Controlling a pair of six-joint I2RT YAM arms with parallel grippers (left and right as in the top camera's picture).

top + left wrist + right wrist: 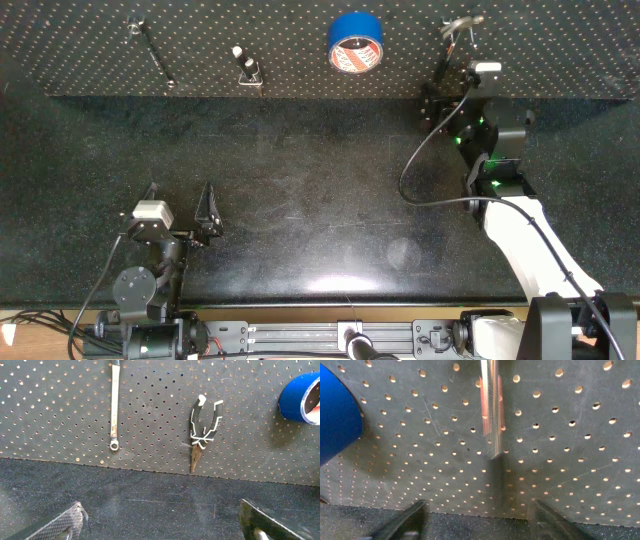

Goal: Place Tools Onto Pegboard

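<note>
Right gripper point(479, 510): we see it spread wide and holding nothing, close up against the pegboard point(580, 465) at its right end.
Metal tool point(490, 410): it hangs upright on the board, its shiny shaft in line with the gap between our fingers point(412, 515) but farther up the board. We see no contact with either finger.
Hook: we cannot tell from these views how the tool's top sits on its peg.
Step in hand: we judge it to be leaving this tool seated and getting clear of it.
How to do it well: we should keep the jaws wide and back straight away from the board. Any sideways swing could clip the shaft and knock it off.
Blue tape roll point(335, 420): it hangs beside the tool on the board, so we should not drift that way.
Pliers point(202, 430): hung on the board, nose down, well apart from our work.
Wrench point(115, 405): hung on the board beyond the pliers.
Left gripper point(160, 530): wide open and holding nothing, well above the table point(320, 200) and well apart from the board. It can stay where it is.
</note>
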